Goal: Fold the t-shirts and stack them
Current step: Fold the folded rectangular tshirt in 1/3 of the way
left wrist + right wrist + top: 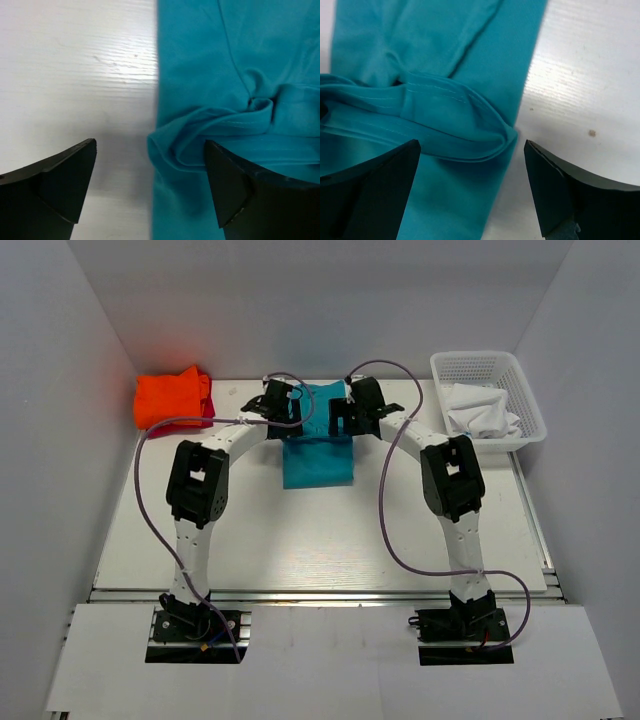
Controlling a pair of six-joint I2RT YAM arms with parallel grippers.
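Your left arm (188, 550) and right arm (462, 540) are white tubes with black joint housings, looped grey-purple cables (137, 480) and black wedge-shaped fingers (65, 185).

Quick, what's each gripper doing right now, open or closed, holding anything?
Left gripper: open, over the teal-blue t-shirt's edge, gripping nothing.
Right gripper: open, same shirt, gripping nothing.

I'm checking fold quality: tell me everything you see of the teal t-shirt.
The teal t-shirt is soft plain cloth, folded into a narrow rectangle lying flat on the white table. Its middle is bunched into stitched hem folds, with the open left gripper and open right gripper each straddling a side edge.
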